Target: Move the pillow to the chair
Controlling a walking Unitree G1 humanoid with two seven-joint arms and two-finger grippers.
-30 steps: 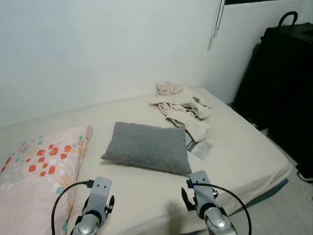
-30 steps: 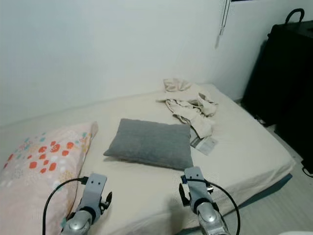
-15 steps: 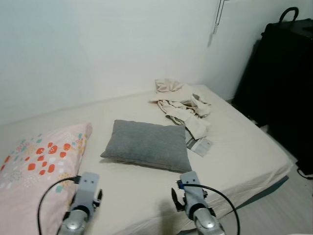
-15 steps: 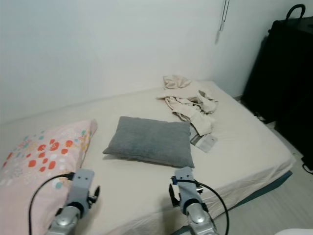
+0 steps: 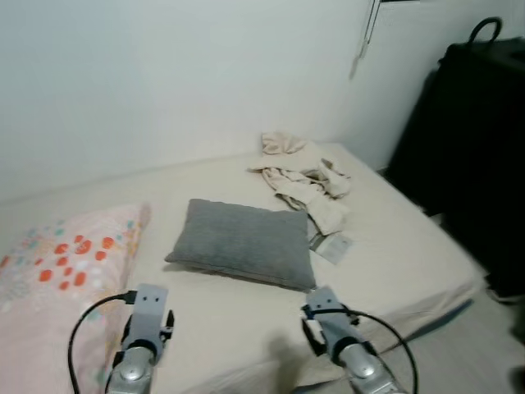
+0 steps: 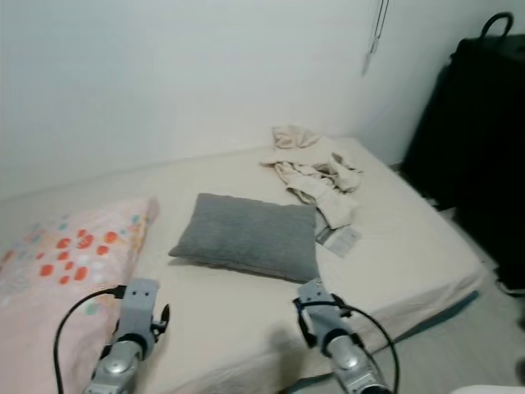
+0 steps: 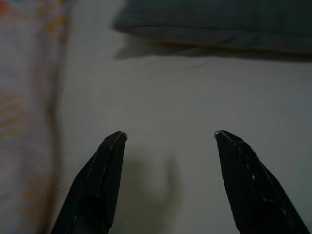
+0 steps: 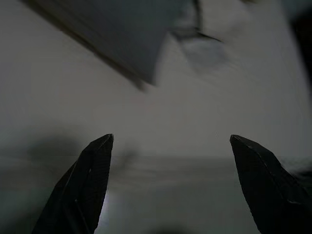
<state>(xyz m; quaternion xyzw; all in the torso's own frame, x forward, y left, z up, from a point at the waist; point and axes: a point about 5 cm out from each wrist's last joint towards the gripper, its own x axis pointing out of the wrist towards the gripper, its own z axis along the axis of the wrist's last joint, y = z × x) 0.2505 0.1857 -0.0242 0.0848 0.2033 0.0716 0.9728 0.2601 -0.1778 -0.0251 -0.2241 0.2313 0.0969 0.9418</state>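
Both empty, the left claw (image 7: 168, 139) and right claw (image 8: 170, 141) are hovering spread apart near the grey pillow (image 5: 239, 242), needing opposite-edge grips.

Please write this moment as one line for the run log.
gray pillow: on bed, untouched | left gripper: open, empty | right gripper: open, empty

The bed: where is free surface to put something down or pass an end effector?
Free: the sheet of the bed between the gray pillow and the near edge, and the strip behind it toward the wall. Crowded: the far corner with crumpled clothes and a packet; the patterned pillow fills the left.
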